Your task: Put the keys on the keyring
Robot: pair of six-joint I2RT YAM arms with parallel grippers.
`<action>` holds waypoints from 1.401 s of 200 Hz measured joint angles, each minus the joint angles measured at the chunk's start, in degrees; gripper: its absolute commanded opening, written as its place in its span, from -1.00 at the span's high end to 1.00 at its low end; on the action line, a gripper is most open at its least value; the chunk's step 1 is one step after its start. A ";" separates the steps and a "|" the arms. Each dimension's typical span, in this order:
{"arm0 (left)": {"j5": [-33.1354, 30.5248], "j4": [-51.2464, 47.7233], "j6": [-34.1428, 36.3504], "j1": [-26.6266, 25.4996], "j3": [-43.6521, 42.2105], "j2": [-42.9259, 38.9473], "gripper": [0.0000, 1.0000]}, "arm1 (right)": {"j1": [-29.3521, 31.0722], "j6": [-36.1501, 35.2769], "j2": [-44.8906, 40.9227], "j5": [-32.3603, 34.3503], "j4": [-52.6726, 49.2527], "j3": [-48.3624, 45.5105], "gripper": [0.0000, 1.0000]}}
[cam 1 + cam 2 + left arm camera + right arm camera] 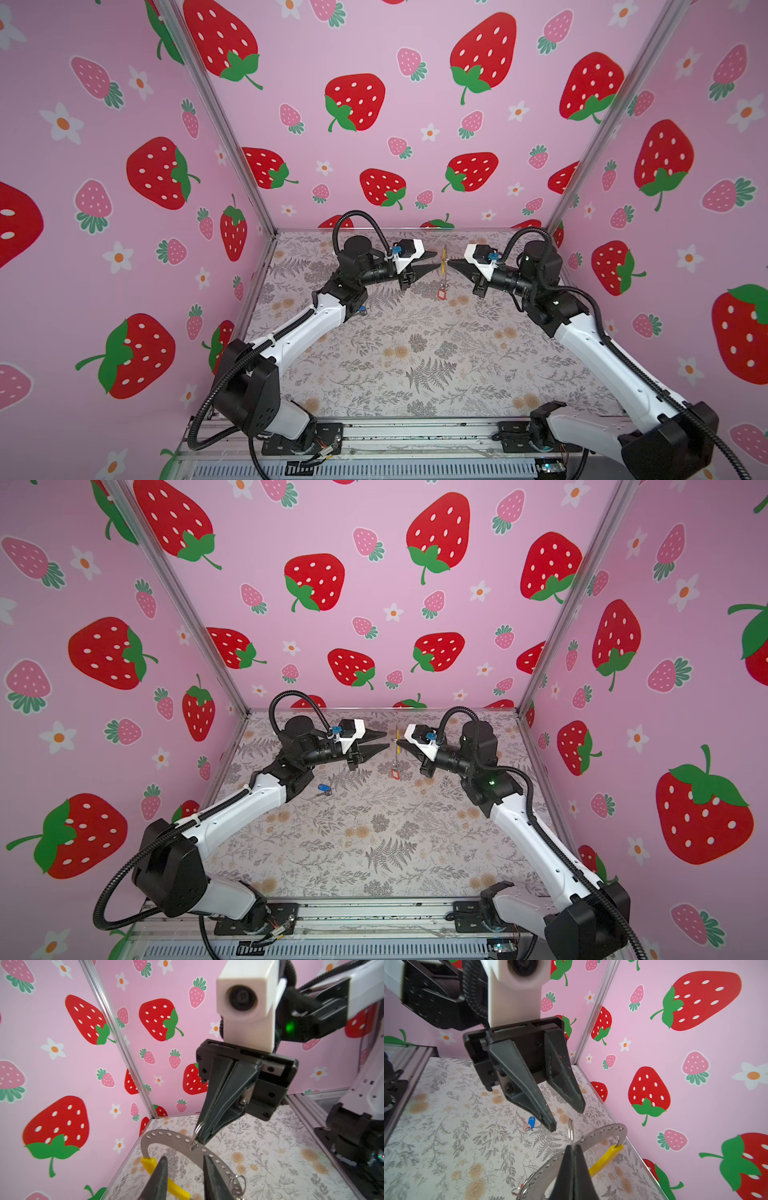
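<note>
Right claw (pixel 449 262) is pinched tight on the keyring (pixel 444 266), held edge-on above the far counter (pixel 374 365), with 1 red-tagged key (pixel 441 294) dangling below. Left claw (pixel 437 259) gapes just beside it (empty). Next, I'd guess, it must close on the keyring held up by the right.

You face a tabletop covering (pixel 415 353) printed with grey ferns and tan flowers. Pink panels enclose it on three sides: back wall (pixel 415 62), left wall (pixel 83 249) and right wall (pixel 706 208), each patterned with red and pink strawberries and white daisies. Metal posts (pixel 221 120) stand at both rear corners. An aluminium rail (pixel 415 434) runs along the front edge.
</note>
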 measured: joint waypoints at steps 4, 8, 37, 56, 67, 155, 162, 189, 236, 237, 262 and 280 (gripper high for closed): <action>-1.01 -0.55 0.94 -0.22 -0.07 -0.39 0.36 | 0.15 -0.55 -0.22 0.81 -0.04 -0.20 1.00; -1.99 -1.18 1.64 -0.52 -0.07 -0.76 0.36 | 0.28 -1.01 -0.37 1.55 -0.09 -0.35 1.00; -10.32 -4.96 9.49 -4.13 -0.07 -2.97 0.36 | 2.97 -5.29 -0.70 7.72 -0.79 -0.83 1.00; -14.80 -6.64 14.45 -6.67 -0.07 -3.28 0.38 | 5.18 -7.91 -0.70 11.67 -1.25 -0.83 1.00; -17.25 -7.78 16.90 -7.96 -0.07 -3.23 0.37 | 6.01 -8.92 -0.70 13.27 -1.33 -0.83 1.00; -28.52 -8.68 23.61 -9.16 -1.20 -3.23 0.33 | 7.21 -10.71 -0.96 19.63 -3.02 -0.81 1.00; -29.24 -8.57 23.65 -9.27 -1.20 -3.23 0.34 | 7.32 -10.71 -0.96 19.82 -3.48 -0.72 1.00; -30.73 -8.52 23.61 -9.51 -1.20 -3.19 0.43 | 7.89 -10.64 -0.92 21.20 -4.72 -0.26 1.00; -30.93 -8.74 23.37 -9.75 -1.20 -2.58 0.58 | 8.61 -10.67 -0.87 22.60 -4.92 0.50 1.00; -30.93 -8.76 23.37 -9.75 -1.20 -2.58 0.58 | 8.66 -10.67 -0.87 22.60 -4.92 0.50 1.00; -30.91 -8.96 23.32 -9.77 -1.18 -1.97 0.58 | 9.07 -10.73 -0.87 22.80 -5.11 0.50 1.00; -30.91 -9.03 23.12 -9.81 -1.18 -1.75 0.60 | 9.11 -10.78 -0.76 23.15 -5.27 0.50 1.00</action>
